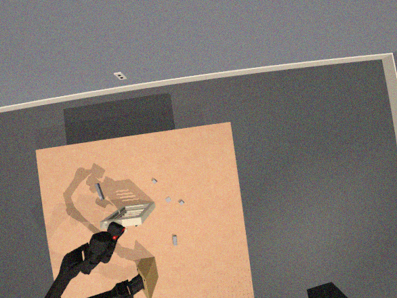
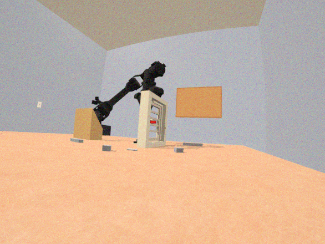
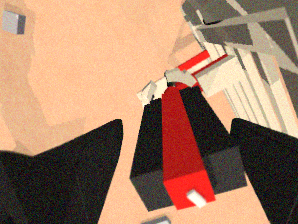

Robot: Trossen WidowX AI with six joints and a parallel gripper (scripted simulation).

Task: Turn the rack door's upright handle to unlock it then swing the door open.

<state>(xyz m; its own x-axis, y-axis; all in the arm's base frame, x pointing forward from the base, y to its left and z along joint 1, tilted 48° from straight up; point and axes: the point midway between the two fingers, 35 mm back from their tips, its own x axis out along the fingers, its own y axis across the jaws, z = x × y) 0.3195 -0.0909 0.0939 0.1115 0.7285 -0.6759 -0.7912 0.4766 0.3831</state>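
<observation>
The pale slatted rack door (image 1: pixel 135 211) (image 3: pixel 245 97) stands upright at the cream frame (image 1: pixel 132 222) (image 2: pixel 142 119). How far it is swung cannot be told exactly. The handle (image 3: pixel 182 145) is red with black sides and runs lengthwise between the fingers in the wrist view. A red part (image 2: pixel 153 122) shows through the frame opening. My gripper (image 3: pixel 176 126) is open, its black fingers on either side of the handle with a visible gap only to the left side in the wrist view. In the exterior view the fingers are mostly hidden behind the frame.
Small grey blocks (image 1: pixel 154 181) (image 1: pixel 175 240) (image 2: pixel 106 148) lie around the rack, and a grey bar (image 1: pixel 99 192) (image 2: pixel 192 144) lies beyond it. A tan angled block (image 1: pixel 148 274) (image 2: pixel 87 123) stands by the arm base. The table edge (image 1: pixel 44 203) is left of the rack.
</observation>
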